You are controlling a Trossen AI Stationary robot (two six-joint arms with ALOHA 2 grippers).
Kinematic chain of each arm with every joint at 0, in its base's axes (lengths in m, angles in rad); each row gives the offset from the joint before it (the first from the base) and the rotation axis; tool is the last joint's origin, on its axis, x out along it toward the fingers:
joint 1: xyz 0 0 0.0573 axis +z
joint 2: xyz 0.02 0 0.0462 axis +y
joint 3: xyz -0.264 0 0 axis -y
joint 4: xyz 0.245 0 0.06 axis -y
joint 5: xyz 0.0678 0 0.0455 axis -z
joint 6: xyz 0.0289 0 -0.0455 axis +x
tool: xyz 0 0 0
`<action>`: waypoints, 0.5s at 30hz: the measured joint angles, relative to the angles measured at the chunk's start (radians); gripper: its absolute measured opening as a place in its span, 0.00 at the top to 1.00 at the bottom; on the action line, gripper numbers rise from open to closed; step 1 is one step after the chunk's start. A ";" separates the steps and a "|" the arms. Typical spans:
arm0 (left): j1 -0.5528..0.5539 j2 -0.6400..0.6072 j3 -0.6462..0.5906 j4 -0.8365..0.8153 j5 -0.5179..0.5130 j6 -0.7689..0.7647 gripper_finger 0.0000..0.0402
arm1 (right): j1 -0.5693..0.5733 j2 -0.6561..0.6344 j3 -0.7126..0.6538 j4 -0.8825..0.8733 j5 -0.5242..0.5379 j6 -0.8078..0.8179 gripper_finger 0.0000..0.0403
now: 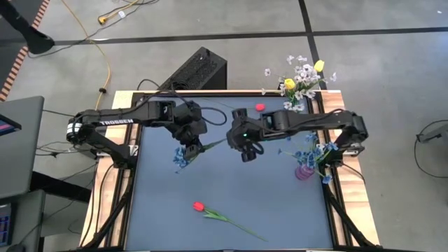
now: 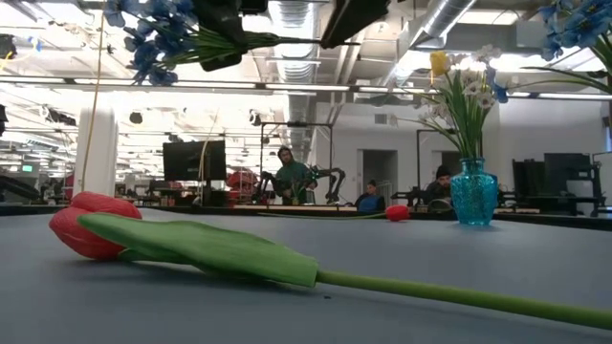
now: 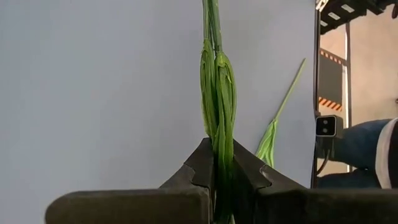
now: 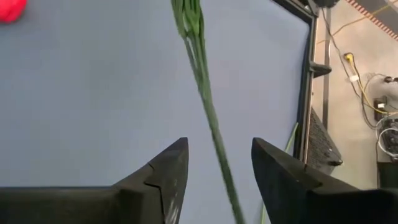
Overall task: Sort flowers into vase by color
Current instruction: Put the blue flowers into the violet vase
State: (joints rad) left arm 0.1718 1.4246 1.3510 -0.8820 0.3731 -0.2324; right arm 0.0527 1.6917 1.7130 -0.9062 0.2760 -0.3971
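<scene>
1. High view: the left gripper point(image 1: 190, 133) hangs over the dark tabletop point(image 1: 231, 189) at about 10 o'clock from its centre, clamped on the blue flower point(image 1: 183, 155), whose stem runs toward 2 o'clock. The right gripper point(image 1: 249, 148) waits beside the stem's free end. A red tulip point(image 1: 199, 206) lies near 6 o'clock; another red bud point(image 1: 260, 107) lies at the 12 o'clock edge. A pink vase point(image 1: 304, 171) with blue blooms stands at 3 o'clock; a second bouquet point(image 1: 301, 80) of white and yellow stands at 1 o'clock.

2. Low view: the red tulip point(image 2: 91, 225) lies close in front, and the blue flower point(image 2: 158, 33) hangs overhead. A teal vase point(image 2: 472, 196) with white and yellow blooms stands at the far side.

3. Left wrist view: the left gripper point(image 3: 217, 180) is pinched tight on the green stem point(image 3: 217, 93).

4. Right wrist view: the right gripper point(image 4: 219, 174) is wide apart, with the stem point(image 4: 208, 112) passing between the fingers, apparently untouched.

5. Judgement: this looks like a handover. The right gripper should close squarely on the bare stem before the left lets go, then carry the flower to the vase with blue blooms.
</scene>
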 joint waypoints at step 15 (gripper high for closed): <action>-0.002 0.000 0.000 -0.003 -0.029 0.047 0.94 | 0.046 0.047 0.031 -0.032 0.019 -0.025 0.93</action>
State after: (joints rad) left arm 0.1699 1.4246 1.3506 -0.8849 0.3442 -0.1855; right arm 0.0991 1.7391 1.7439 -0.9387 0.2946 -0.4225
